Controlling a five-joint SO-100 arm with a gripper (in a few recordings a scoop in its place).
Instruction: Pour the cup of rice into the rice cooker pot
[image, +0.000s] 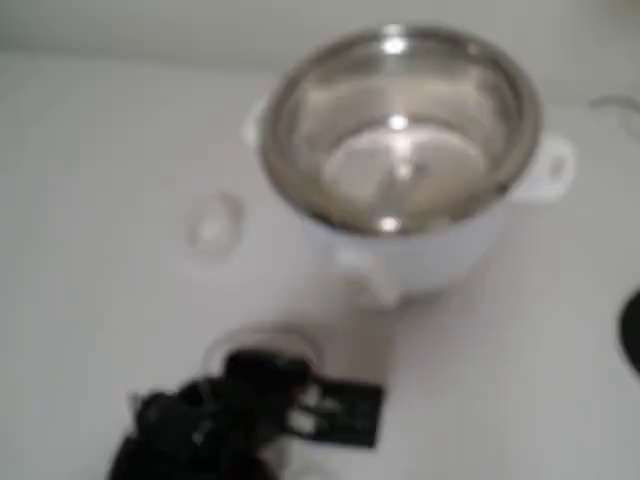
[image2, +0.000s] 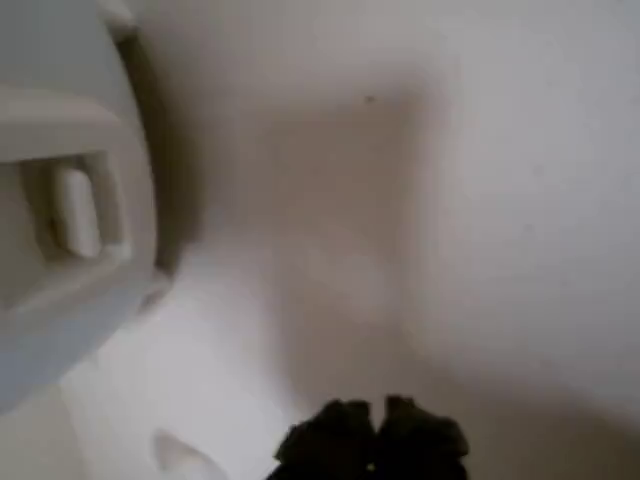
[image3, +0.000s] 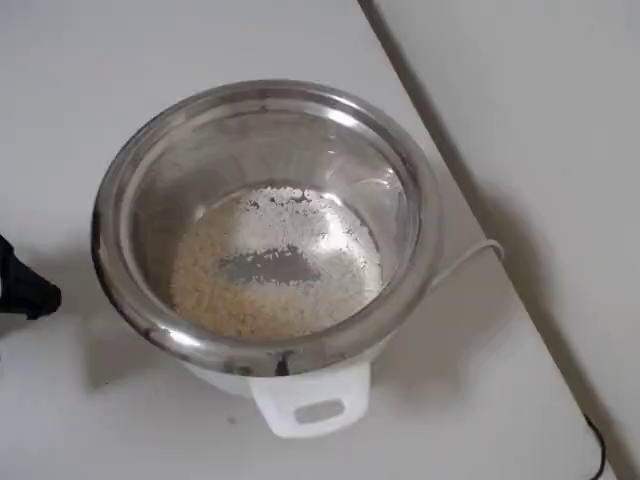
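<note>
Rice cooker pot (image: 400, 140): large shiny metal bowl in a white casing with small white side handles. Upper centre-right of the fixed view; centre of the overhead view (image3: 265, 215); in the wrist view, part of its white casing (image2: 60, 250) with a handle or latch at the left edge.

Rice (image3: 275, 265): pale beige grains spread over the pot's floor in the overhead view, thicker toward the lower left, with a bare metal patch near the middle.

Cup (image: 215, 225): a faint, clear round shape on the table at left of centre in the fixed view, just left of the pot and apart from it. The picture is soft, so this reading is probably right but not certain; whether it stands upright or lies over cannot be told.

Gripper (image: 265, 365): black, lower left of the fixed view, low over the table in front of the pot and well apart from the cup. In the wrist view its dark tips (image2: 375, 435) sit at the bottom centre, close side by side, with nothing seen between them; the blur leaves it unclear whether the jaws are fully pressed together.

Table (image: 520, 380): plain white surface.

Cord (image3: 470, 260): thin white lead running from the pot's right side in the overhead view.
</note>
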